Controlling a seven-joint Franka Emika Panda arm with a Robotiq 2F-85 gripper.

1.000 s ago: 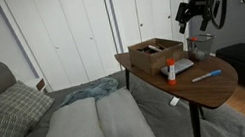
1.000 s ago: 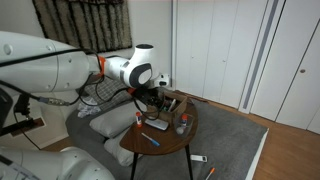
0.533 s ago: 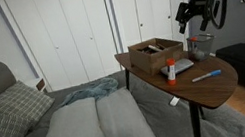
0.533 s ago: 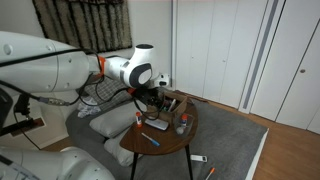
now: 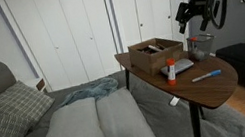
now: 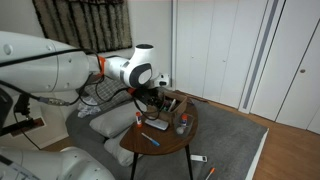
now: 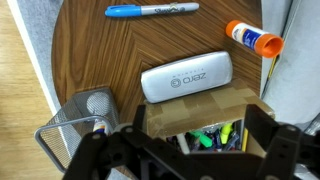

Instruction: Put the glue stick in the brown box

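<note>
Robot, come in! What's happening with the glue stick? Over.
Gripper open, empty, hovering over the shallow brown box. White glue stick with orange cap stands on the round wooden table, outside the box. Nothing covers it.

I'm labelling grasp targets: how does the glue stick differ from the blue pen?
The glue stick is short and thick, the blue pen long and slim. The glue stick is white and orange, the blue pen blue. In the wrist view the blue pen lies almost level, the glue stick slanted. The blue pen lies flat and the glue stick stands upright on the wooden table, outside the brown box.
</note>
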